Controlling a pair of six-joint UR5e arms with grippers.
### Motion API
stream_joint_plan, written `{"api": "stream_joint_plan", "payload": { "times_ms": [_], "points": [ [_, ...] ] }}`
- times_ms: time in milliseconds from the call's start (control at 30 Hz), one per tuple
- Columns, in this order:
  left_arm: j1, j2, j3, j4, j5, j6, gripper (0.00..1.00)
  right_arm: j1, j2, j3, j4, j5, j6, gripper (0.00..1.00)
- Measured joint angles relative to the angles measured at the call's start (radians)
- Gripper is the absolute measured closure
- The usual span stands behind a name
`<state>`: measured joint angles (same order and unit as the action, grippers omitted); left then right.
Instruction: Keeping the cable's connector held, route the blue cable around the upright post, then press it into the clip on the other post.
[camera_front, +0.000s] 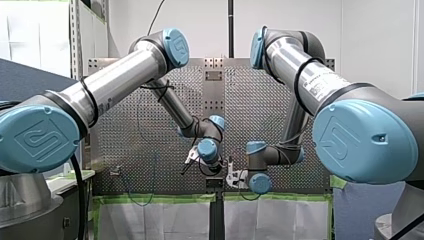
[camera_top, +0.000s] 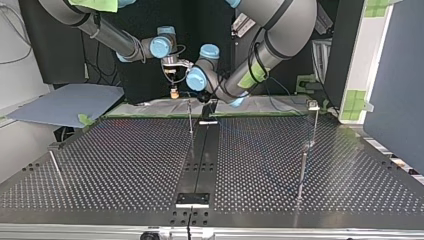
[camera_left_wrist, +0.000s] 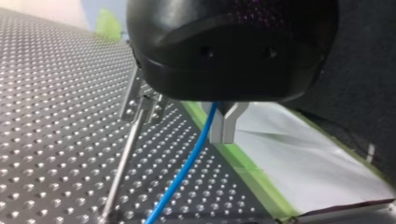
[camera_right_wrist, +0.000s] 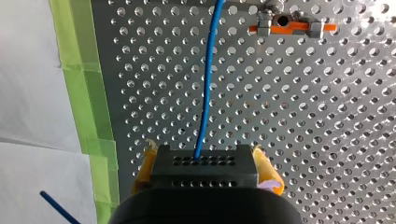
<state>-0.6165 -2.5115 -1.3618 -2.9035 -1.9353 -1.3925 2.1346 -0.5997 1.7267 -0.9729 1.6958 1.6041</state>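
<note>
Quick status from us: in the top view both sets of jaws are working at the table's (camera_top: 260, 165) 12 o'clock edge. Our right jaws are pinching the connector (camera_right_wrist: 203, 165), with the yellow pads (camera_right_wrist: 267, 171) snug on either side. The cable (camera_right_wrist: 208, 79) runs straight out ahead of them, at their 12 o'clock. It passes the orange clip (camera_right_wrist: 289, 28) on that one's 9 o'clock side, near but apart, so it isn't seated.

Our left jaws look pressed together on the cable further along. The metal fingers (camera_left_wrist: 226, 126) meet at the tips with the blue line threaded between, and it drops from there to the table. A post (camera_left_wrist: 122, 161) stands just beside it, at the cable's 9 o'clock.

Handling-wise, we'd guess it's light, thin and floppy with a bit of spring, so it'll bow out of a bend unless kept taut. The jacket looks slick, so it should slide through the metal fingers like a guide. The connector is the only stiff bit, so that's the solid hold. Yanking where cable meets connector seems the risk.

No bins or trays in sight. The clip is the nearest thing to one, and the cable isn't in it yet.
</note>
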Motion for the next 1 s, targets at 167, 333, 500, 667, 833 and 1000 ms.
{"api": "stream_joint_plan", "payload": {
  "times_ms": [167,333,500,667,833,1000],
  "points": [
    [-0.008,0.000,0.000,0.041,-0.039,-0.028,1.00,-0.003,-0.001,0.000,0.000,0.002,-0.004,1.00],
    [-0.016,0.000,0.000,0.090,-0.071,-0.053,1.00,-0.010,-0.001,-0.001,-0.003,0.002,-0.004,1.00],
    [-0.025,0.000,0.000,0.121,-0.070,-0.074,1.00,-0.023,-0.001,-0.003,-0.006,0.001,-0.003,1.00],
    [-0.027,-0.006,0.000,0.140,-0.055,-0.097,1.00,-0.034,-0.002,-0.013,-0.005,-0.003,-0.004,1.00],
    [-0.025,-0.022,0.000,0.144,-0.044,-0.109,1.00,-0.040,-0.002,-0.020,0.002,-0.005,-0.011,1.00],
    [-0.017,-0.024,0.000,0.146,-0.032,-0.116,1.00,-0.041,-0.002,-0.024,0.005,-0.008,-0.016,1.00]
  ]
}}
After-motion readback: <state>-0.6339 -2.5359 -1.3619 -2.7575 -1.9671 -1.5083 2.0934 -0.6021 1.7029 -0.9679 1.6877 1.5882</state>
